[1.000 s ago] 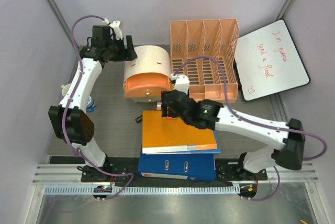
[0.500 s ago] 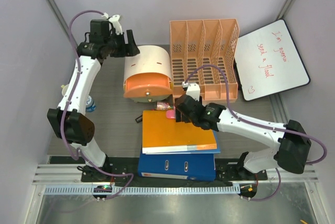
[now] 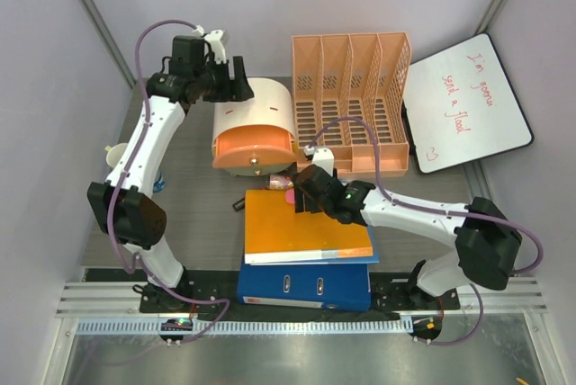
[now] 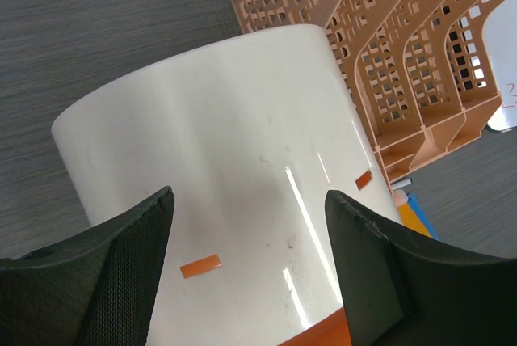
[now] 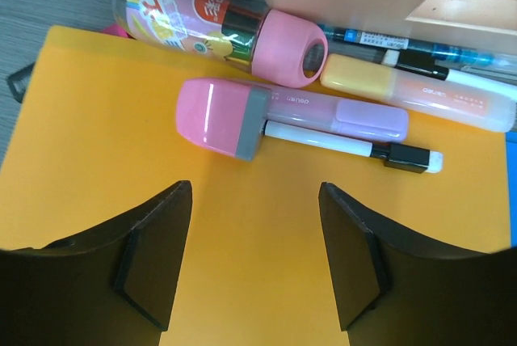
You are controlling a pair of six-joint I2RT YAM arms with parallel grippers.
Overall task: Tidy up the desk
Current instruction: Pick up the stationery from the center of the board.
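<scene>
The desk (image 3: 193, 214) is a dark grey wood-grain top. My left gripper (image 3: 241, 79) hovers open over the far end of a white round-topped box (image 3: 256, 115) that has an orange front. In the left wrist view its two fingers (image 4: 121, 265) straddle the box's white top (image 4: 210, 144) without touching it. My right gripper (image 3: 297, 192) stands open, holding nothing, just above the orange folder (image 5: 121, 120). Ahead of it lie a pink highlighter (image 5: 242, 116), a white marker (image 5: 347, 145), a yellow highlighter (image 5: 412, 91) and a pink pen tube (image 5: 218, 18).
The orange folder (image 3: 301, 228) rests on a blue binder (image 3: 306, 286) at the near edge. A peach file rack (image 3: 351, 102) stands right of the box. A whiteboard (image 3: 463, 102) with red writing lies at the far right. Grey walls close in on both sides.
My left gripper has edged right, still over the box's far end. The right gripper shifted slightly right along the folder's far edge and stayed open.
</scene>
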